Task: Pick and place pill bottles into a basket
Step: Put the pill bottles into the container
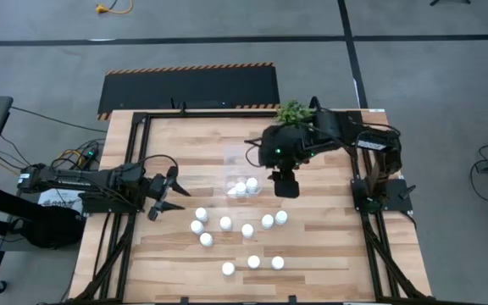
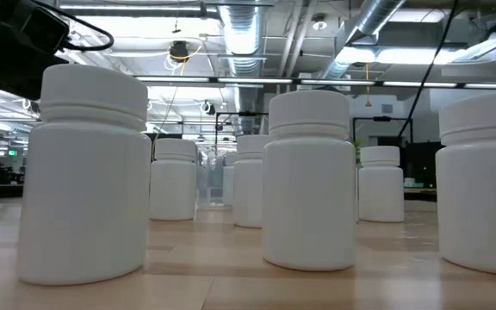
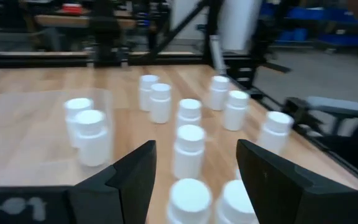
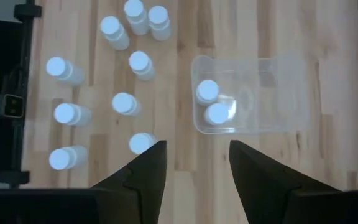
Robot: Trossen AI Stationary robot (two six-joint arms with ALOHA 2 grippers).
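We see ten small white cylindrical pill bottles (image 1: 225,223) upright on the wooden table (image 1: 329,254) | two upright inside the clear rectangular plastic basket (image 4: 278,93) | right gripper (image 4: 194,168) above, fingers parted, empty | left gripper (image 3: 194,168) likewise.

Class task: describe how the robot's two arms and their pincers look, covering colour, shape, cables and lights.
Both arms are black and jointed. The left pincer has two tapered black fingers. Black cables loop beside the left arm. The right pincer is blocky, with a green light on the wrist above it.

Small clear rectangular plastic basket (image 4: 252,94) holding two upright white cylindrical pill bottles (image 4: 208,91), ten more standing loose on the wooden bench (image 1: 329,263) nearby
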